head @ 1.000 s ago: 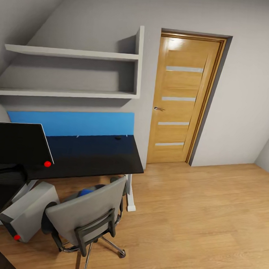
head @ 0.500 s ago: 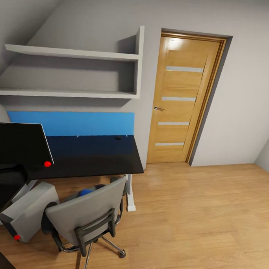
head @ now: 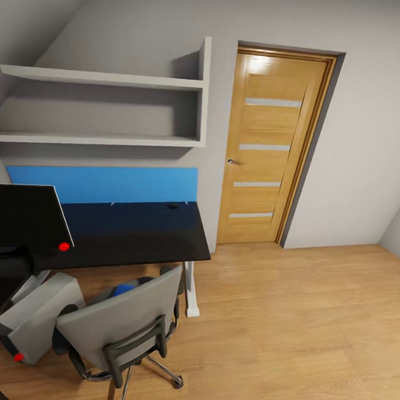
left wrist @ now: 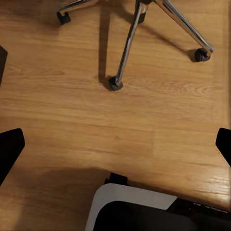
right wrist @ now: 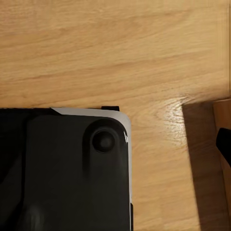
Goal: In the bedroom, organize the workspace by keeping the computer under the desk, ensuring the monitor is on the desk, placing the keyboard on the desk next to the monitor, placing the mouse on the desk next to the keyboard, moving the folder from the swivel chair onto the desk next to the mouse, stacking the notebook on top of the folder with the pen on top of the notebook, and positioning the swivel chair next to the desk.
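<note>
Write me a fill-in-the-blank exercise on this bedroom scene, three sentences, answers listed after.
1. The swivel chair stands on the wooden ____.
2. The blue thing on the chair's seat lies partly hidden behind the chair's ____.
3. The grey computer sits tilted on the floor beside the ____.

Missing words: floor; backrest; chair

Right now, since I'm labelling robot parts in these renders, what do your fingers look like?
The left gripper has two plain matte-black fingers, wedge-shaped and tapering to blunt tips, with no markings or cables visible on them. One finger of the right gripper has the same flat black finish.
</note>
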